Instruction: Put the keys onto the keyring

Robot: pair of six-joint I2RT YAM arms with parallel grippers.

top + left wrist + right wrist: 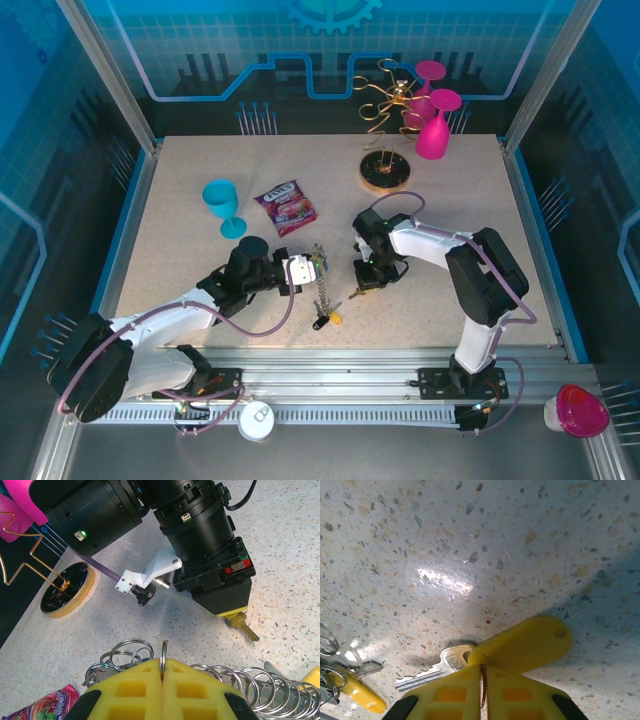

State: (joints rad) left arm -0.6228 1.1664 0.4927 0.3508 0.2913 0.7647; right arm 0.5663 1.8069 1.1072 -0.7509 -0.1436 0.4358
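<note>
My left gripper (310,267) (163,674) is shut on the thin metal keyring (163,652), which stands edge-on between the yellow pads (130,690). Several silvery chain rings (131,652) spread to both sides of it. Just to its right, my right gripper (363,281) (483,682) is low over the table, shut on the small ring (482,687) of a key (436,670) with a yellow tag (525,642). In the left wrist view that key (243,627) pokes out under the right gripper (226,611). More keys (326,318) (357,692) lie on the table nearby.
A snack packet (286,207) and a teal goblet (222,205) stand behind the left gripper. The gold wire stand (385,170) with pink goblets (435,130) is at the back right. A white lid (256,422) and a pink-topped cup (578,410) sit off the table's front.
</note>
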